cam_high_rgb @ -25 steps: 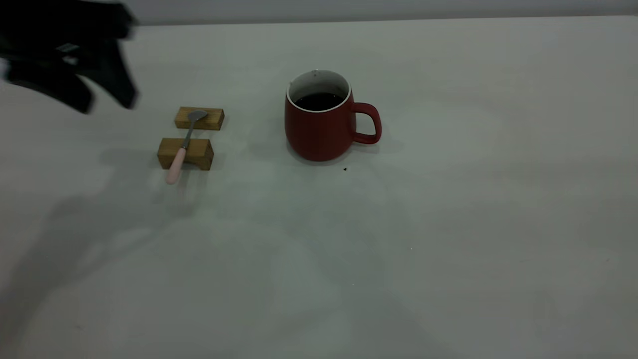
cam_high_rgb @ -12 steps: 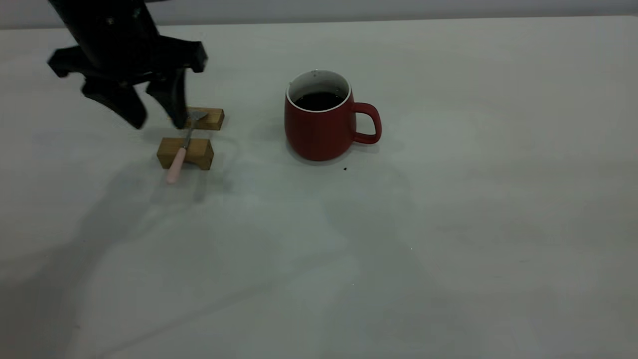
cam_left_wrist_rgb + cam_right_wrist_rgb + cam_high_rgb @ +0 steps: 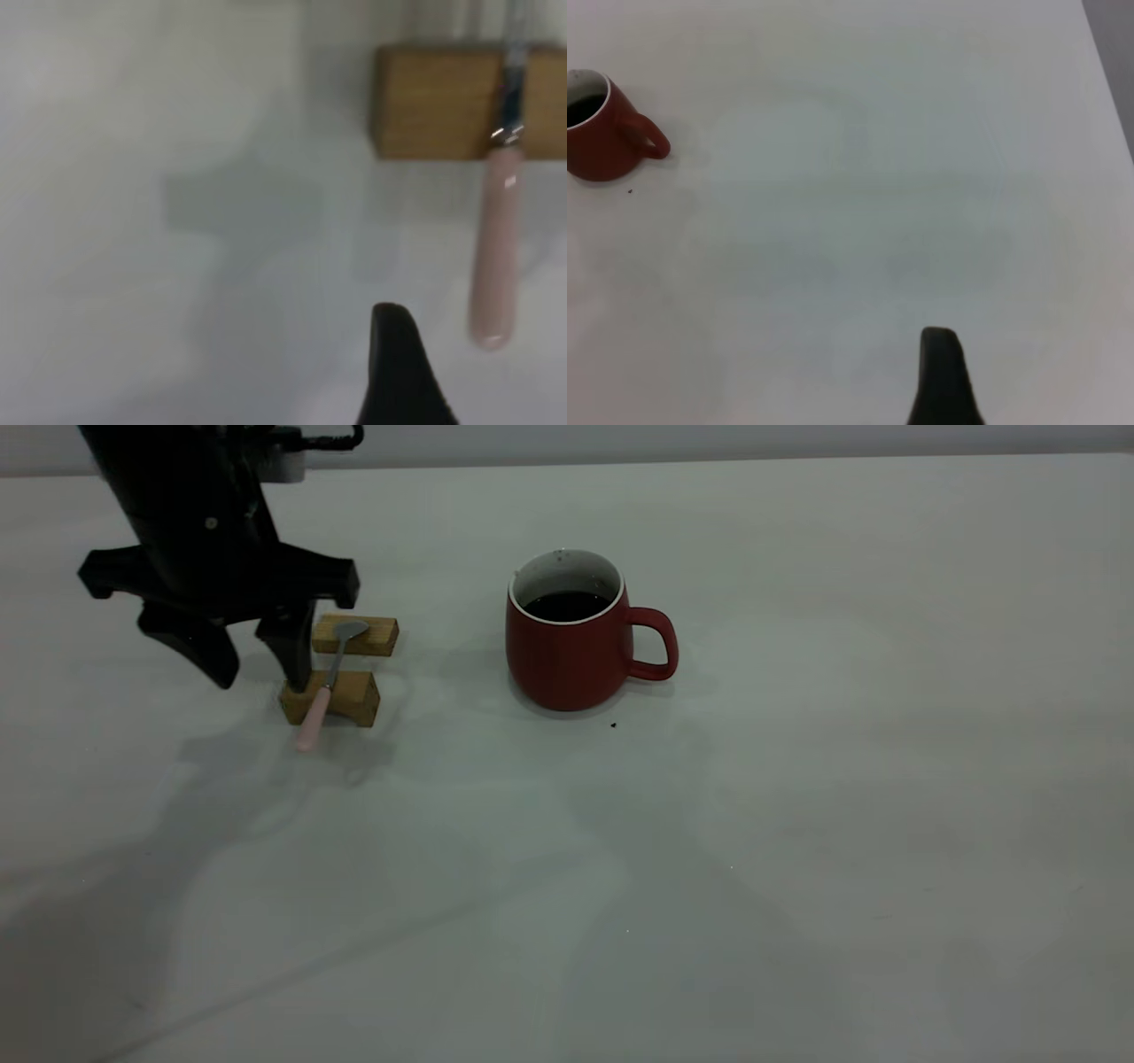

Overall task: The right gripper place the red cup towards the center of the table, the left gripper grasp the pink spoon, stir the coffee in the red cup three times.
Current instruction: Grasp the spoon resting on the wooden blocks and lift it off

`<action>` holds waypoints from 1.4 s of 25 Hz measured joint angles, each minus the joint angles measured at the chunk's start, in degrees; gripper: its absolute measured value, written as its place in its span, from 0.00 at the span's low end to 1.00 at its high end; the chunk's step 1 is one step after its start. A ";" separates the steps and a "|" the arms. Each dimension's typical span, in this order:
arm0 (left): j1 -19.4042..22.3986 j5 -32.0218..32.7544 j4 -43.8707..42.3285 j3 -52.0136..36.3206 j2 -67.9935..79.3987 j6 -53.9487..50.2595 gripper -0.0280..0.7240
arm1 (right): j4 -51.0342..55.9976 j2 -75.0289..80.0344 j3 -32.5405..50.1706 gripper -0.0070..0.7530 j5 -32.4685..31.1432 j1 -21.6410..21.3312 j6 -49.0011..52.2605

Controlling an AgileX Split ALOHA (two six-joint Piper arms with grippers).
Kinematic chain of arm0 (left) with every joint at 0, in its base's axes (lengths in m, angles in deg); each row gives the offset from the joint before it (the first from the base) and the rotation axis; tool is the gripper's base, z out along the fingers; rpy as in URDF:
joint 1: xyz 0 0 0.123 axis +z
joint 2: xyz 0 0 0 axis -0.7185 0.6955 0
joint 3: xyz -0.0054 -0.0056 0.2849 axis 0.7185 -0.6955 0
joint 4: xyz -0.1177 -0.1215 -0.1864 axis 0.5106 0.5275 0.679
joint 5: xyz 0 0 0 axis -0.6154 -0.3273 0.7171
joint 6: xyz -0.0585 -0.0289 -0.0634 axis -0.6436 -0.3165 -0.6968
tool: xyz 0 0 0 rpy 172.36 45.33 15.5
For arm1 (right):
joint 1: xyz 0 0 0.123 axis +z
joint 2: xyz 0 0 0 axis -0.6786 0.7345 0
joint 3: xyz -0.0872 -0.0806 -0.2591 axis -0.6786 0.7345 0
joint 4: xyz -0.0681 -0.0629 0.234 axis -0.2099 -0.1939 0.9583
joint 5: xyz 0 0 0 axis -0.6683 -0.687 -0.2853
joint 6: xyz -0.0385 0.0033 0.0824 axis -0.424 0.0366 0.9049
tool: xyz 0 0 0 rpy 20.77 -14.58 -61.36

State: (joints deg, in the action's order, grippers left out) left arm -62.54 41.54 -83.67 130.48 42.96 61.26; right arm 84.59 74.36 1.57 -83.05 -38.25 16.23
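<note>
Left gripper (image 3: pixel 257 669) had dropped lower beside the spoon (image 3: pixel 321 691), fingers spread and empty, so it probably needed to straddle the pink handle before closing.

The left gripper (image 3: pixel 260 666) moved in slowly from just up and left of the blocks, swung upright, then dropped lower and edged nearer. Its spread fingers (image 3: pixel 295 657) came down just left of the pink spoon (image 3: pixel 323 691), the right-hand finger tip now in front of the near wooden block's (image 3: pixel 350 698) left end. Its shadow slid in under the blocks with it.
</note>
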 joint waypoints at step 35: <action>0.00 -1.34 1.51 6.41 12.31 0.16 0.74 | 0.00 -0.04 0.00 0.77 0.00 0.00 0.00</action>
State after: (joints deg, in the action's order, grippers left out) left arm -62.54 40.20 -82.16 136.89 55.27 61.42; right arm 84.59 74.33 1.57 -83.05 -38.25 16.23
